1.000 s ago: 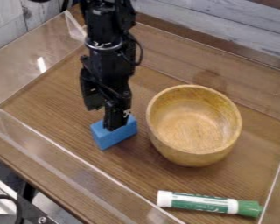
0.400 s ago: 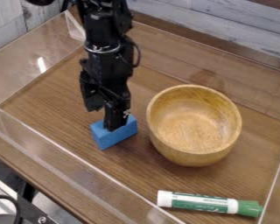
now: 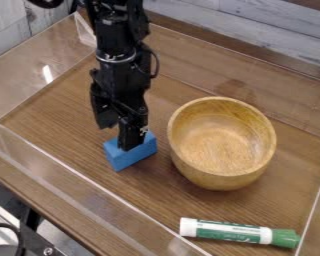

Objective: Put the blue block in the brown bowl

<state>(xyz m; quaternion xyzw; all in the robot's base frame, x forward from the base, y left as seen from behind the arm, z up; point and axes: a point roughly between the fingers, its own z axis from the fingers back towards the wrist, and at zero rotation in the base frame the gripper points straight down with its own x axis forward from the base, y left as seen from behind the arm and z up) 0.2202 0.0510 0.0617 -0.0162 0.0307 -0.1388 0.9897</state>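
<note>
Camera view is looking down at a brown wooden bench [image 3: 69,110] with clear walls around it. The black gripper [image 3: 127,133] is pointing straight down, and its jaws are standing wide apart. It is hanging right over the blue block [image 3: 128,153], with one finger [image 3: 132,132] reaching down to the top of the block. The blue block is sitting on the bench, not lifted, just to the left of the brown bowl [image 3: 223,141]. The brown bowl is sitting upright with nothing in it. A white and green marker [image 3: 239,233] is lying on its side near the front, to the right, well apart from the block.
</note>
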